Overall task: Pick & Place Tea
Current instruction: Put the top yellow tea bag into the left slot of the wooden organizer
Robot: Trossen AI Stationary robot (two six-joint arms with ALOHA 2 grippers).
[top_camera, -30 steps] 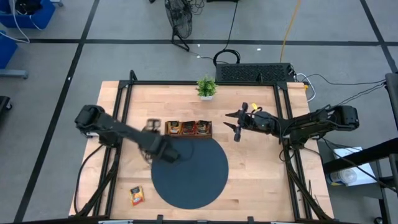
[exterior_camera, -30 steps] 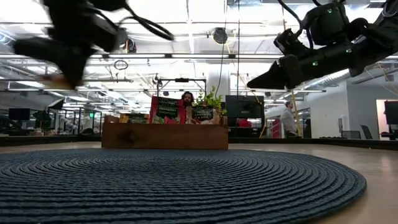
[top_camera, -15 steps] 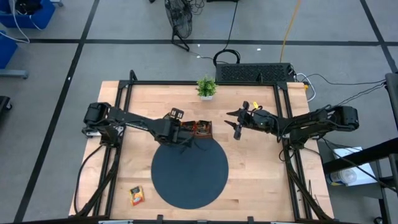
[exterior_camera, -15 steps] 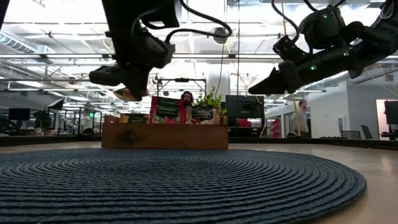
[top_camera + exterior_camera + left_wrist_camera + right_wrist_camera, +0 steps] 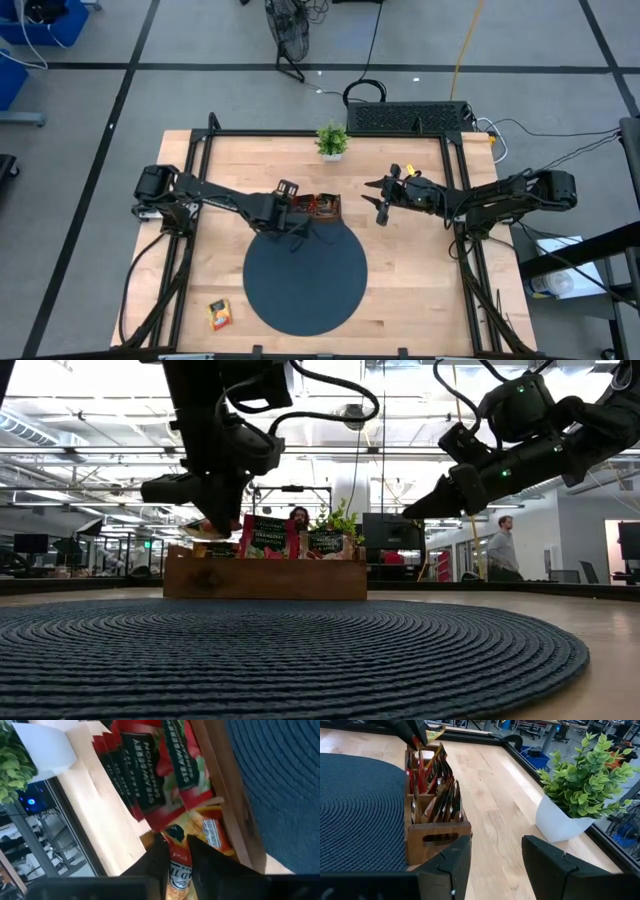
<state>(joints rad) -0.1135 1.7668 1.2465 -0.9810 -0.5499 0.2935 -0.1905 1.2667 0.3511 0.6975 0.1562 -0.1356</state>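
My left gripper reaches over the left end of the brown wooden tray and is shut on a yellow-orange tea sachet. In the low view that sachet hangs just above the tray. Red sachets and yellow-orange ones stand on edge in the tray's compartments. Another yellow-orange sachet lies flat on the table near the front left. My right gripper hovers open to the right of the tray, holding nothing. My left gripper pinches the yellow-orange sachet between its two fingers, one on each flat face. It comes slanting down from the table's left. The sachet's free end pokes out below the fingertips over the tray's left compartment; whether it touches the sachets there, I cannot tell.
The dark round mat lies in front of the tray, taking up the table's middle. A small green plant in a white pot stands behind the tray at the far edge. Black frame rails run along the table's sides.
My left gripper has carried the sachet from above the mat's far left part toward the far edge and the right, to the tray's left end. It has come down and its wrist has rolled. In the last half second it has barely shifted.
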